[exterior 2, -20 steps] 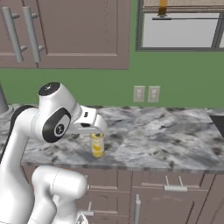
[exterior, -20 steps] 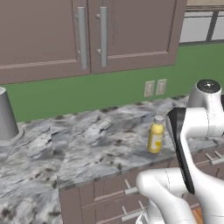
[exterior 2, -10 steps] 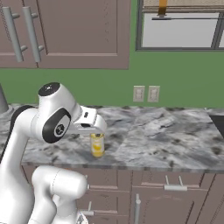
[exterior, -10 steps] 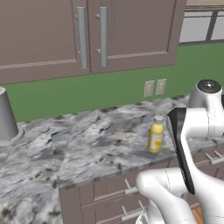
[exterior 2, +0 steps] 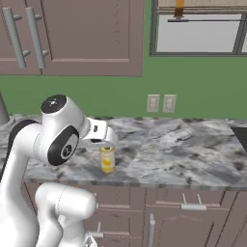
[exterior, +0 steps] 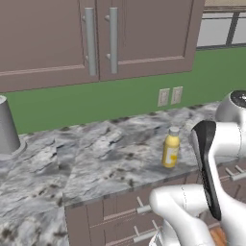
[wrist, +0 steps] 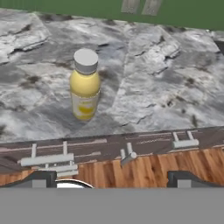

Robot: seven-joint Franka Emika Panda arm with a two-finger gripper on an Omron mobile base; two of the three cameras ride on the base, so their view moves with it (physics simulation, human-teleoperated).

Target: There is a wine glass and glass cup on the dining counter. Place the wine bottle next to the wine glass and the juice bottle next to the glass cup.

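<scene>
The arm has moved slightly since the earlier frames; the bottle sits as before. No part of the task looks done: the juice bottle (wrist: 85, 84) stands upright near the worktop (wrist: 166, 92) edge, ungrasped. The gripper (wrist: 109, 178) hangs with jaws spread wide and empty, the bottle ahead of it and left of its centreline, well apart.

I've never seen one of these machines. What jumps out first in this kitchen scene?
A small yellow juice bottle with a white cap stands upright near the front edge of a marbled worktop over brown drawers. The big white robot arm looms right beside it, its pincer open and apart from the bottle. Behind runs a green wall.
</scene>
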